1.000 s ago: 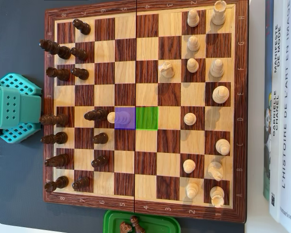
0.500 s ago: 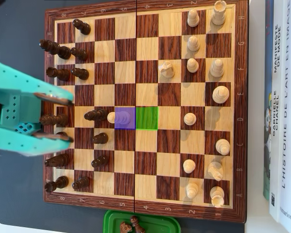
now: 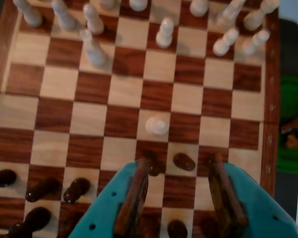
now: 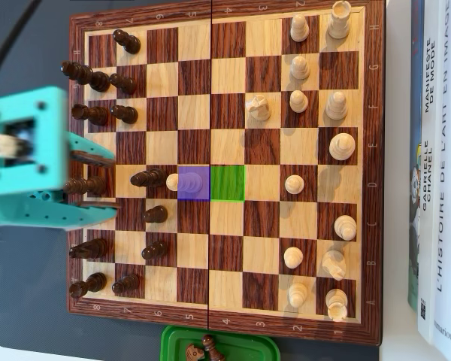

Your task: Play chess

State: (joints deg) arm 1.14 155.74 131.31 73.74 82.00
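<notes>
The teal claw (image 4: pixel 109 181) hangs over the chessboard's (image 4: pixel 225 19) dark-piece edge — jaws apart, gripping nothing — with a white pawn (image 3: pixel 157 124) just ahead on the purple-tinted square (image 4: pixel 194 183).

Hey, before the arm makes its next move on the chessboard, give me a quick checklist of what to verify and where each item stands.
1. Is the teal hand open: ok, jaws apart.
2. Is the pale wooden pawn upright on the purple-marked square: ok.
3. Is the green-marked square free: ok.
4. Is the straight path from hand to pawn clear: not ok, a dark wooden piece stands between.
5. Does the hand ride above the dark pieces: ok.
</notes>
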